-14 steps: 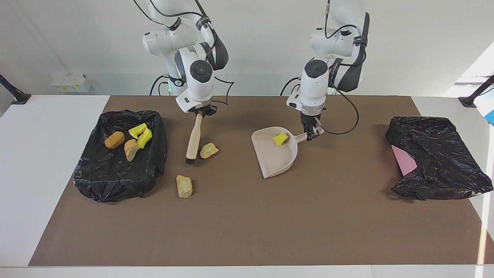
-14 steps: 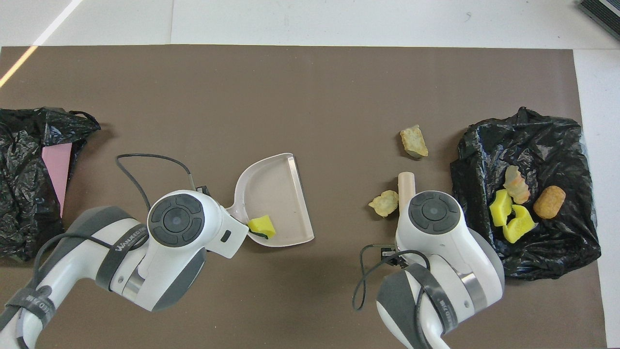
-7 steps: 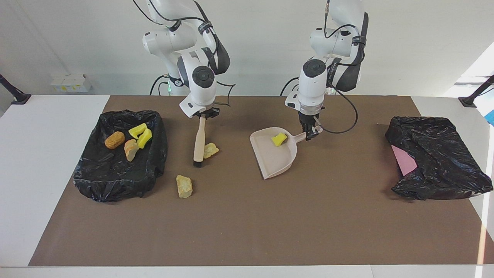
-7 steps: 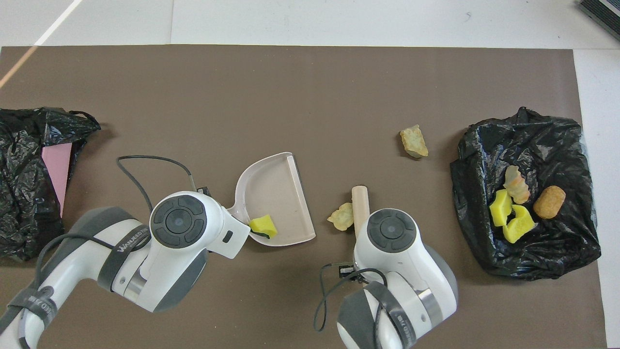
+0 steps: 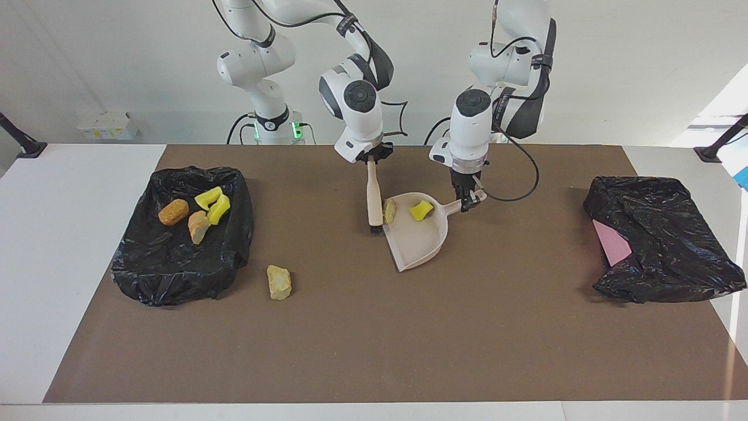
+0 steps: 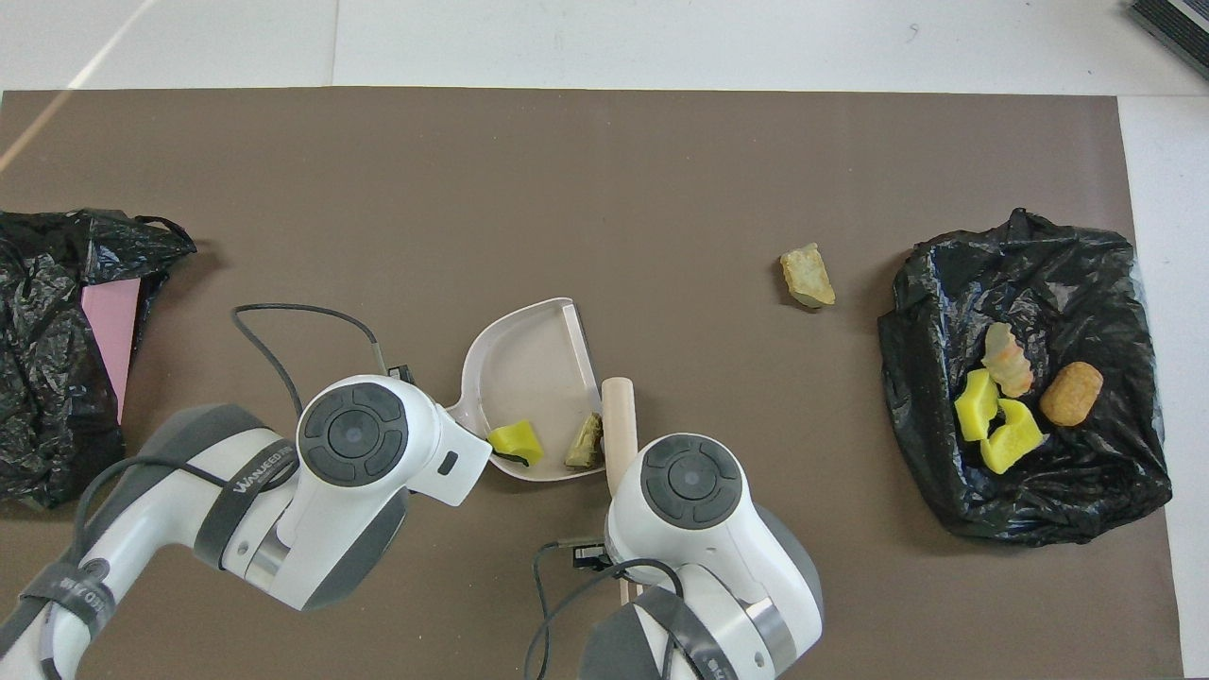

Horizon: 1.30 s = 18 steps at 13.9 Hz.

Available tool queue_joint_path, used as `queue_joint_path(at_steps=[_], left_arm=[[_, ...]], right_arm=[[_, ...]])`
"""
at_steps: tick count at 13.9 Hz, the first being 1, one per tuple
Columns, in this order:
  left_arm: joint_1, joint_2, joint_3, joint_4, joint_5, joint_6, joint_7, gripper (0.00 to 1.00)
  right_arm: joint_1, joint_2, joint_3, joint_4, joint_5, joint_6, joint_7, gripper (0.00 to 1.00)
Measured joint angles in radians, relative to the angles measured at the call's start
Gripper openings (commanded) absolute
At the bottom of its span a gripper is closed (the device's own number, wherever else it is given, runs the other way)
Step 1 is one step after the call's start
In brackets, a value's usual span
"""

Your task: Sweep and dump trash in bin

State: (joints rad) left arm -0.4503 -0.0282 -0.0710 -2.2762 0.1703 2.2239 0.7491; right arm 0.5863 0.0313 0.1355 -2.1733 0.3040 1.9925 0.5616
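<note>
With the right hand (image 5: 374, 159) clamped on the brush (image 5: 373, 197) and the left hand (image 5: 469, 202) clamped on the dustpan (image 5: 416, 238), the tan scrap (image 5: 389, 210) at the pan's nine-o'clock lip wants one firm push deeper toward three o'clock

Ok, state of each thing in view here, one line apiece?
Right gripper: shut on the brush, bristles at the dustpan's mouth.
Left gripper: shut on the dustpan handle.
Dustpan: holds two scraps.
Tan scrap: loose on the mat.
Black bag: open, four scraps inside.
</note>
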Motion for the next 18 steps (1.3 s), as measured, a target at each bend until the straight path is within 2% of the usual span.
queue_joint_path(at_steps=[5,9,14,18], left_arm=[[0.001,0.001,0.003,0.0,-0.04,0.01,0.016,0.0],[0.051,0.009,0.009,0.0,-0.125,0.029,0.123,0.0],[0.115,0.023,0.014,0.0,-0.207,0.076,0.243,0.0],[0.163,0.025,0.014,0.0,-0.335,0.118,0.36,0.0]], right_arm=[[0.021,0.032,-0.002,0.106,-0.007,-0.028,0.076,0.0],[-0.014,0.034,-0.013,0.179,-0.131,-0.111,0.079,0.0],[-0.192,0.107,-0.017,0.237,-0.334,-0.12,0.035,0.0],[-0.316,0.209,-0.02,0.373,-0.492,-0.196,-0.1,0.0]])
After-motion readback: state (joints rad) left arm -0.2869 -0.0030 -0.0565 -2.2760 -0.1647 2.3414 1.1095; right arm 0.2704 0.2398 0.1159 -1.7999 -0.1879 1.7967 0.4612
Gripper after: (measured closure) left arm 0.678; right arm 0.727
